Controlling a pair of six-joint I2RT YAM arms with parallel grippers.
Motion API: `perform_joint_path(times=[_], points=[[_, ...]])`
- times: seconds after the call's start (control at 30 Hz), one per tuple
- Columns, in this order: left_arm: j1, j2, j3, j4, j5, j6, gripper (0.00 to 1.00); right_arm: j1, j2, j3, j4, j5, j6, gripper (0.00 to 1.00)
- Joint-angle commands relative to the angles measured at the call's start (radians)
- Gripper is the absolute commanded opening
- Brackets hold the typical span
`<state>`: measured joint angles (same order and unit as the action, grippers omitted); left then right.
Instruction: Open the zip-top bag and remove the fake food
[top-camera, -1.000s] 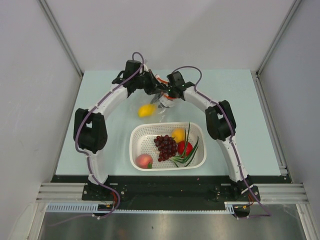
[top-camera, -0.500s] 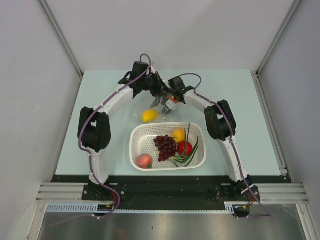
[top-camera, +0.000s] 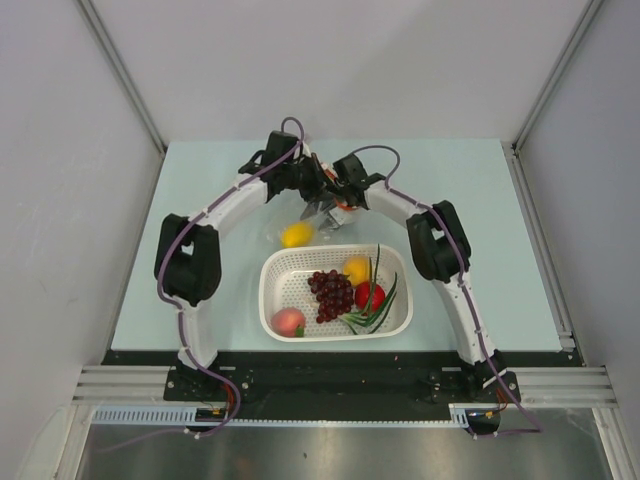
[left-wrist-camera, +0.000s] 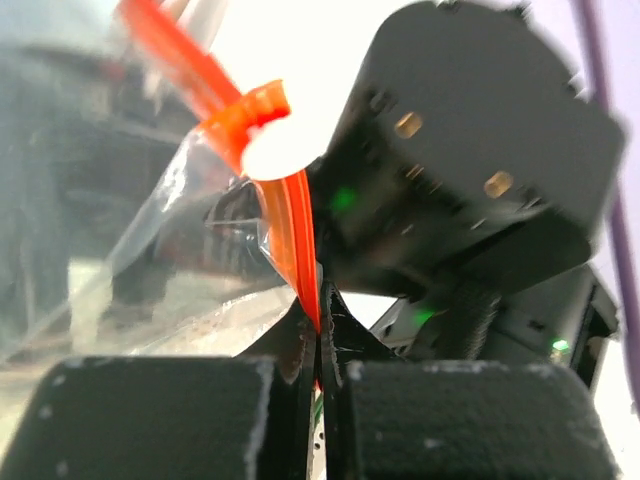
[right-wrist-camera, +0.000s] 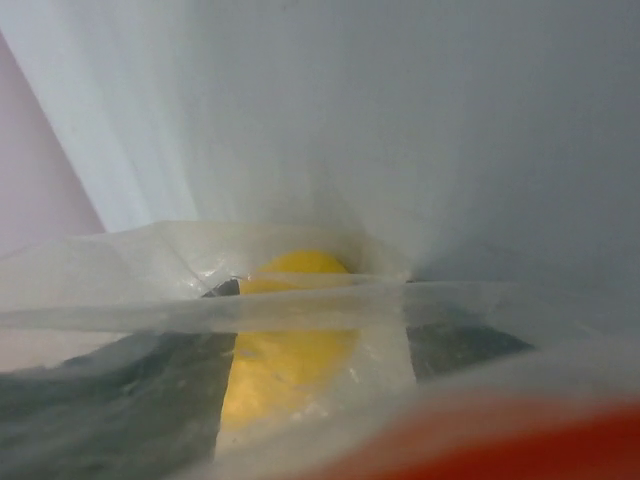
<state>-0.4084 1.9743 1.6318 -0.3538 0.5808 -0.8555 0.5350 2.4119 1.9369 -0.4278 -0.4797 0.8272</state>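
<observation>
Pale green table (top-camera: 470, 180). At twelve o'clock of the basket (top-camera: 268, 292), my left gripper (left-wrist-camera: 318, 342) pinches the zip strip (left-wrist-camera: 290, 230) of the bag (left-wrist-camera: 150, 250); my right gripper (top-camera: 338, 203) is part open and holds nothing. Next, I judge: pull the mouth apart.

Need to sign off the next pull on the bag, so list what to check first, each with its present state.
1. Hold of the left gripper on the zip strip: ok, shut on it.
2. Hold of the right gripper on the zip-top bag: not ok, it is part open.
3. Bag mouth open: cannot tell.
4. The yellow piece out of the bag: not ok, it is inside.
</observation>
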Motion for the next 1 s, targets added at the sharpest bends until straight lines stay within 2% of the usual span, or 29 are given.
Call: perform_joint_path(times=[0.0, 0.13, 0.4, 0.5, 0.67, 0.97], points=[[0.000, -0.091, -0.010, -0.002, -0.010, 0.029, 0.00, -0.061, -0.048, 0.121, -0.098, 0.205, -0.154, 0.71], [0.011, -0.097, -0.020, 0.007, -0.012, 0.021, 0.00, -0.087, -0.053, 0.239, -0.170, 0.265, -0.230, 0.72], [0.022, -0.031, 0.051, 0.015, 0.010, 0.001, 0.00, -0.058, -0.089, 0.232, -0.203, 0.228, -0.258, 0.72], [0.022, -0.017, 0.060, 0.010, 0.004, 0.007, 0.00, -0.063, -0.070, 0.215, -0.190, 0.188, -0.209, 0.72], [0.019, -0.017, 0.046, 0.022, 0.010, 0.001, 0.00, -0.081, -0.043, 0.177, -0.138, 0.101, -0.030, 0.72], [0.017, -0.005, 0.042, 0.035, 0.019, -0.002, 0.00, -0.064, -0.092, 0.114, -0.172, 0.108, 0.079, 0.71]])
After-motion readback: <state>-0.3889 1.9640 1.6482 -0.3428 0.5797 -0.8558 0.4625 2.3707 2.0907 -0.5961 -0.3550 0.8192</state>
